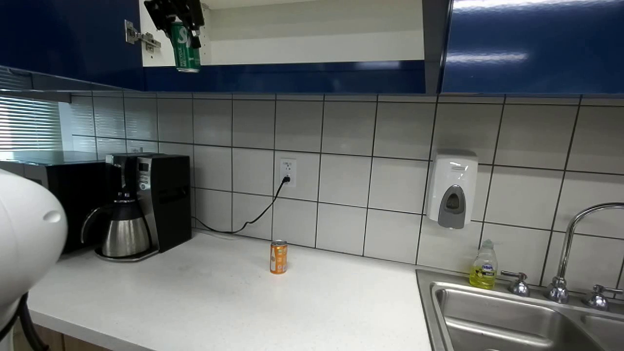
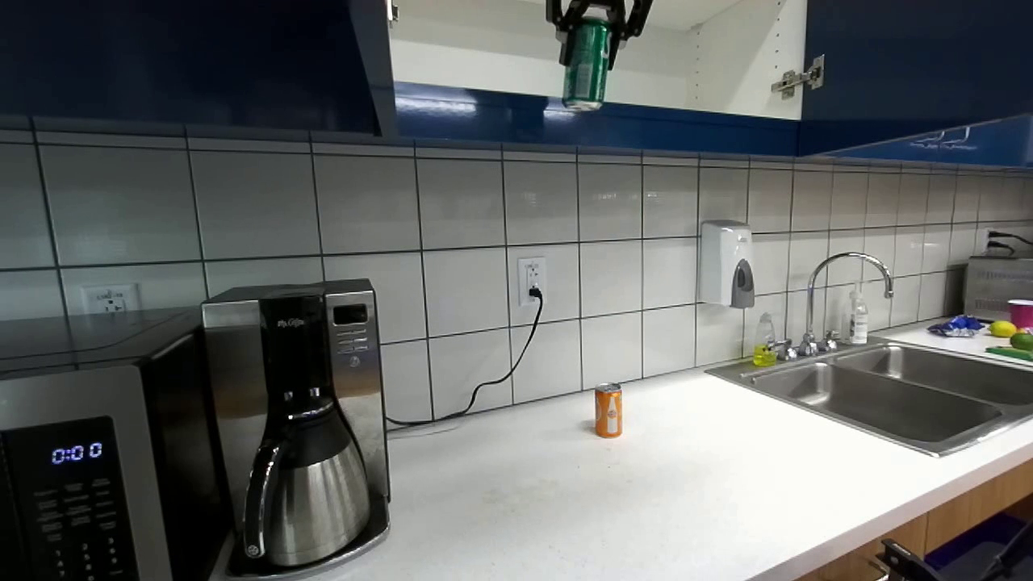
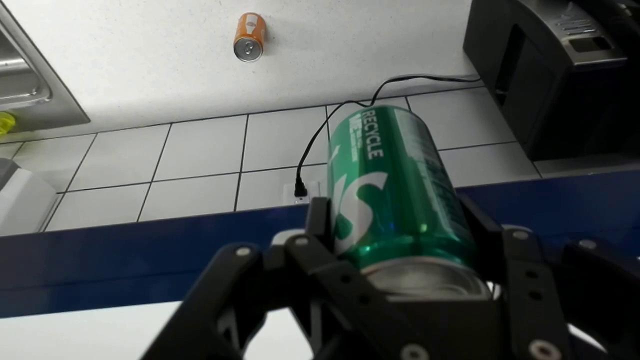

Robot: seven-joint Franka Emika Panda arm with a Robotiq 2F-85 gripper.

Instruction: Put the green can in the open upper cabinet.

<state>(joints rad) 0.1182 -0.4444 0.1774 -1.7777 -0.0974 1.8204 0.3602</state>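
Up in front of the cabinet (image 1: pixel 292 77), green can (image 1: pixel 186 52) hangs slightly tilted, fingers (image 3: pixel 318 220) clamped on its upper sides. Probably thin, smooth metal: could slip or dent; fill unknown. Best held by opposite sides, moderate squeeze.

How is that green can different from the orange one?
Look: the green can has big white lettering on green; the orange can is orange with a pale patch.
Place: the green can is held up by the gripper, in front of the open cabinet; the orange can stands on the counter, ungripped.
Pose: the green can leans slightly in both exterior views; the orange can is upright.
Shared: both are drink cans with silvery tops.
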